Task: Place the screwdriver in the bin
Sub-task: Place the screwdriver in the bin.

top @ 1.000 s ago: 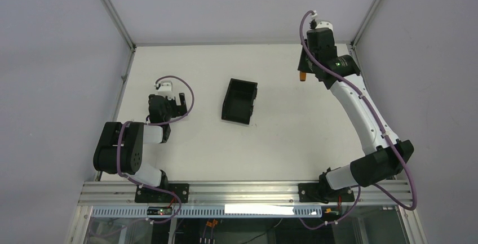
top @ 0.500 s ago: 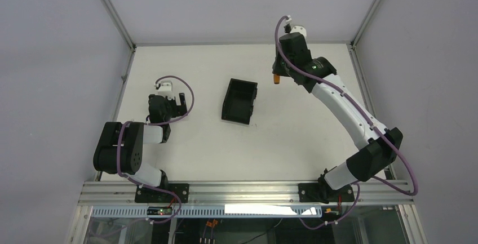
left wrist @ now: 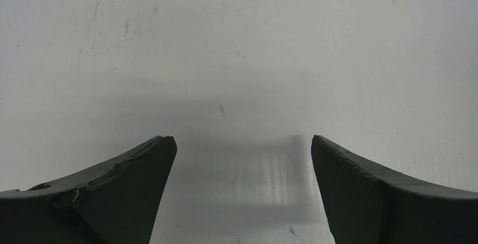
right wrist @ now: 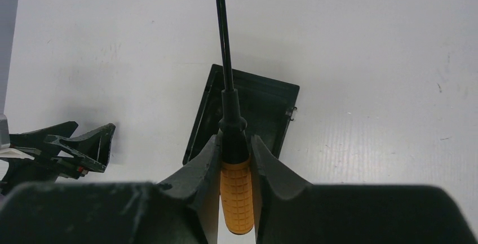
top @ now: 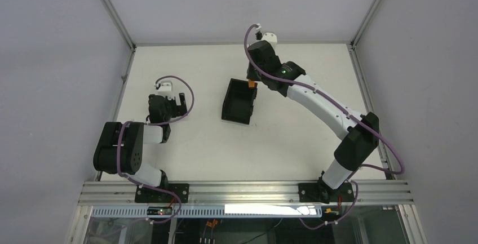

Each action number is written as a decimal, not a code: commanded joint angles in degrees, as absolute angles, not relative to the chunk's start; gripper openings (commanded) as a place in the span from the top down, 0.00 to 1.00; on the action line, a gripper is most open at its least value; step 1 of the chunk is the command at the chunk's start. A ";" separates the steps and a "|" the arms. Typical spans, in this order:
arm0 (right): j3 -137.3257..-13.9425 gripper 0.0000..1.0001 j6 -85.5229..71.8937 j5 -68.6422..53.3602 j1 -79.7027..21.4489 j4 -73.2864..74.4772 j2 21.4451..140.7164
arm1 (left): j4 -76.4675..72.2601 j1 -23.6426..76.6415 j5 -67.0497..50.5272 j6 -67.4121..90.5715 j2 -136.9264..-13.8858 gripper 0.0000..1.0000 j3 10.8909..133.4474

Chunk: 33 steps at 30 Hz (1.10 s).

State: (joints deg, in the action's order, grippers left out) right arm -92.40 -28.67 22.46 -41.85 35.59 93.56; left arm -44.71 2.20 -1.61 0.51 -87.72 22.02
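Observation:
My right gripper (right wrist: 234, 148) is shut on the screwdriver (right wrist: 237, 196), clamping its orange handle, with the thin black shaft pointing away from the camera. The black open-top bin (right wrist: 265, 106) lies on the table below, under the shaft. From above, the right gripper (top: 252, 82) hangs at the bin's (top: 238, 104) far right corner, where a bit of orange handle (top: 253, 84) shows. My left gripper (left wrist: 241, 142) is open over bare table, nothing between its fingers; the overhead view shows it (top: 179, 102) left of the bin.
The white table (top: 293, 131) is fenced by grey walls with metal frame posts at the back corners. The left arm (top: 127, 148) sits folded at the near left. The left gripper's fingers (right wrist: 73, 142) appear left of the bin in the right wrist view.
The right arm has swung left from the table's far right corner, carrying the screwdriver to the bin's far right corner. The left arm has not moved.

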 commanded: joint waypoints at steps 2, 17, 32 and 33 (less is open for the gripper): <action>-97.19 1.00 -31.00 24.72 -44.00 30.97 96.68 | -46.27 2.17 -1.93 0.79 -86.40 0.01 21.91; -94.57 1.00 -32.80 26.80 -46.46 26.55 104.53 | -46.23 2.18 -1.90 0.79 -86.37 0.01 21.88; -87.88 1.00 -33.02 28.35 -47.30 22.59 109.77 | -46.24 2.20 -1.87 0.79 -86.39 0.01 21.88; -87.46 1.00 -32.75 28.32 -47.35 22.49 109.80 | -46.23 2.20 -1.85 0.79 -86.37 0.01 21.88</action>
